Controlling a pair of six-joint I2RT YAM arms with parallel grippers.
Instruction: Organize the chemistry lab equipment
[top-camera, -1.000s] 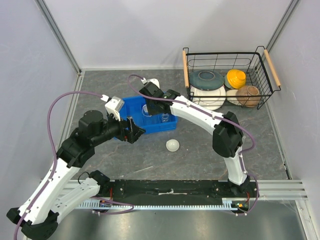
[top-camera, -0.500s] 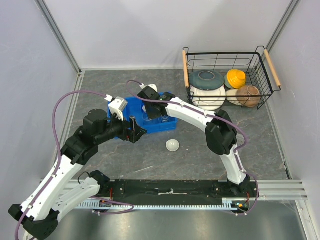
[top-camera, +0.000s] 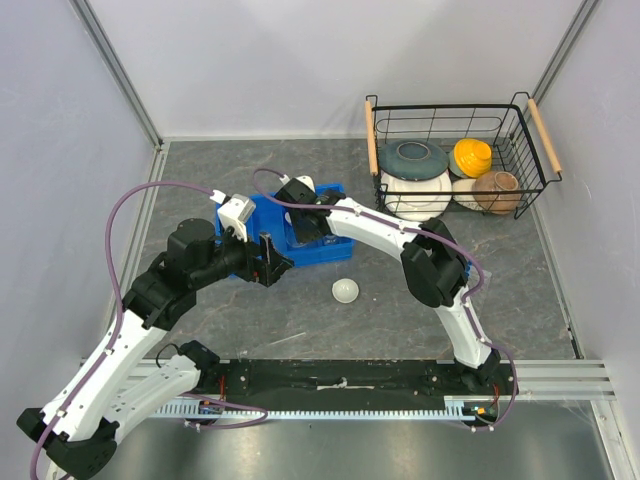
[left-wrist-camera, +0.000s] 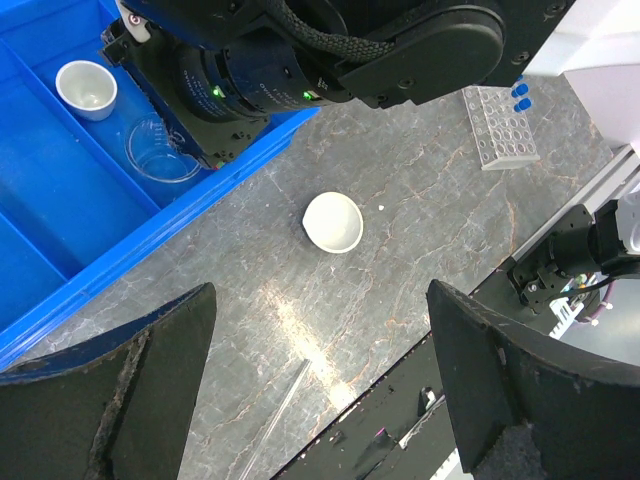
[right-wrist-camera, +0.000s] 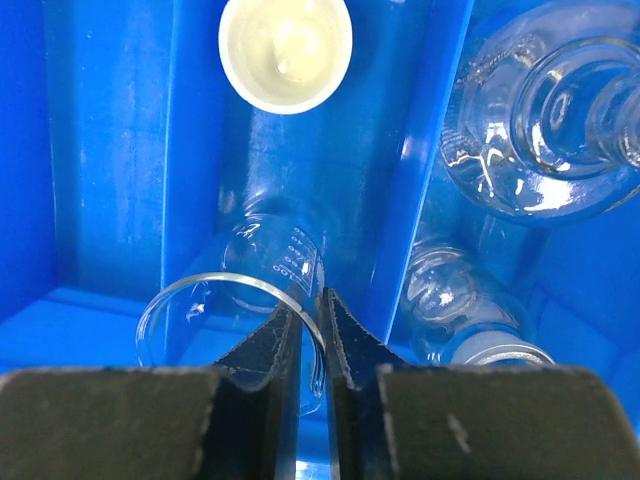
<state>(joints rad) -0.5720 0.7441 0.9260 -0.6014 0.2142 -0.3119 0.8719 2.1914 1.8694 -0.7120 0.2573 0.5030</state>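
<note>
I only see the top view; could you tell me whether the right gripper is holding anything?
Observer: Yes, the right gripper is pinching a beaker by its rim, inside the tray.
Operator: Is anything beside it?
Observer: A white cup in the same compartment, apart from the beaker.
Operator: Does the arm hide anything else from me?
Observer: A tube rack on the table, outside the tray, holding blue-capped tubes.

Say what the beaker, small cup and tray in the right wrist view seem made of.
The beaker looks like clear glass: see-through, printed markings, glints. The small cup is glossy white, likely ceramic. The tray looks plastic: shiny blue, moulded dividers.
</note>
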